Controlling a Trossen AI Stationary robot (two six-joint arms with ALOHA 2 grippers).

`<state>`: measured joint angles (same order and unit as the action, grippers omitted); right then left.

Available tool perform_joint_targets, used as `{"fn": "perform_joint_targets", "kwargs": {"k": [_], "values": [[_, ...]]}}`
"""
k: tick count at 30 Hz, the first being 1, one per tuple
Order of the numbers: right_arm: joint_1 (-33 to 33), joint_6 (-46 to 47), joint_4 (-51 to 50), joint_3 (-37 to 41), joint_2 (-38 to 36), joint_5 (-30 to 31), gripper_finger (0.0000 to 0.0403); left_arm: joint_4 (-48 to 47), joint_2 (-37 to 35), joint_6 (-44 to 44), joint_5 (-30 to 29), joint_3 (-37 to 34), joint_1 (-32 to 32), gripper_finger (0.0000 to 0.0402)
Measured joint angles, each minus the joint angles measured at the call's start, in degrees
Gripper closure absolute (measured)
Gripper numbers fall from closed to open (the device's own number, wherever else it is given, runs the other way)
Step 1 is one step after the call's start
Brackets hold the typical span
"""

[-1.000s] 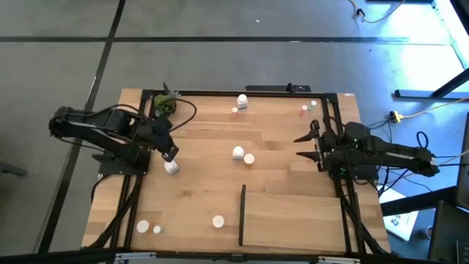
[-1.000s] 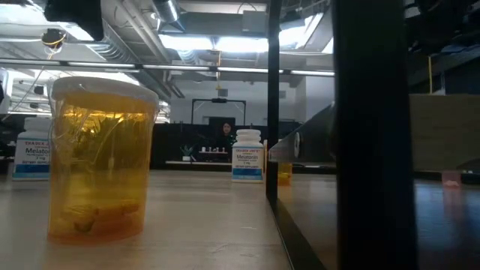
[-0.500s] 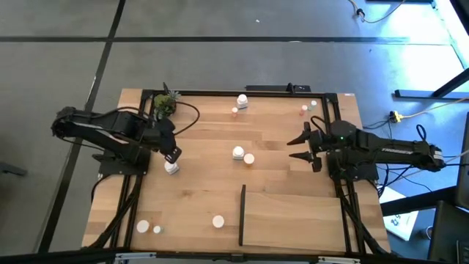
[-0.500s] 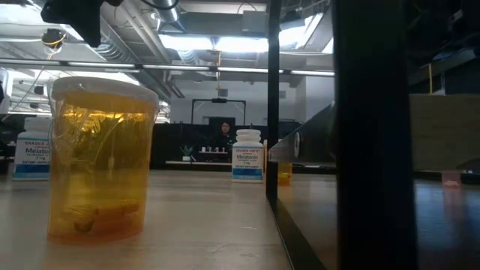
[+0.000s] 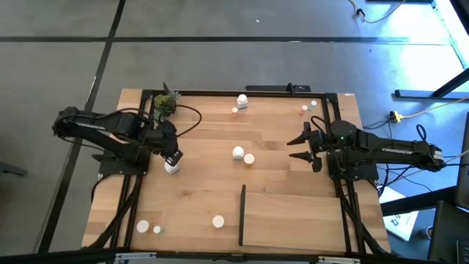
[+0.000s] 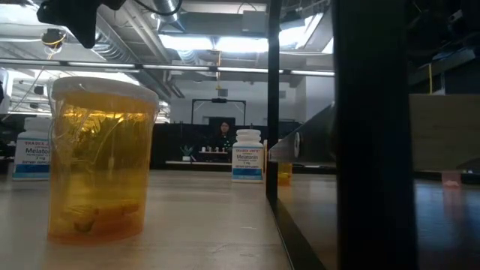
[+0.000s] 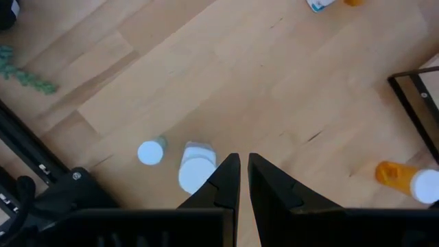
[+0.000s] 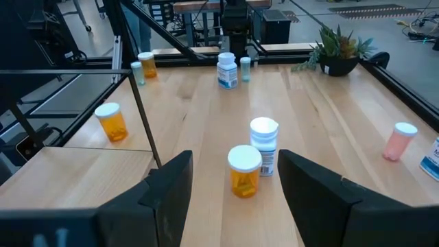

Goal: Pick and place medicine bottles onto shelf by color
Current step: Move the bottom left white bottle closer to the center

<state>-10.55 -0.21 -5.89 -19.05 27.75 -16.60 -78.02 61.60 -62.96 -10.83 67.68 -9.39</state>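
the step in hand looks like an approach: nothing is held, and the shelf (image 5: 293, 218) seems bare. the right gripper (image 5: 299, 146) hovers with jaws apart, facing the amber bottle (image 8: 245, 170) and the white bottle (image 8: 264, 143) at mid-table, open wood between. next it must advance and straddle one. the left gripper (image 5: 171, 159), jaws together, sits over a white-capped bottle (image 7: 196, 167) near the table's left rail (image 5: 138, 192), probably not gripping it.
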Motion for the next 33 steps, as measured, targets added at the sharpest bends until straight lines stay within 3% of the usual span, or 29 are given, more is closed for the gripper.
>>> {"fn": "perform_joint_targets", "kwargs": {"k": [14, 23, 27, 33], "values": [[0.0, 0.0, 0.0, 0.0, 0.0, 0.0, 0.0185, 0.0, 0.0, -1.8, 0.5, 0.0, 0.0, 0.0376], [0.0, 0.0, 0.0, 0.0, 0.0, 0.0, 0.0185, 0.0, 0.0, -10.4, 4.9, 0.0, 0.0, 0.0373], [0.0, 0.0, 0.0, 0.0, 0.0, 0.0, 0.0185, -0.1, 0.7, -10.1, 5.4, 0.0, 0.0, 0.0344], [0.0, 0.0, 0.0, 0.0, 0.0, 0.0, 0.0185, 0.0, 2.5, -10.0, 5.8, 0.0, 0.0, 0.0265]]}}
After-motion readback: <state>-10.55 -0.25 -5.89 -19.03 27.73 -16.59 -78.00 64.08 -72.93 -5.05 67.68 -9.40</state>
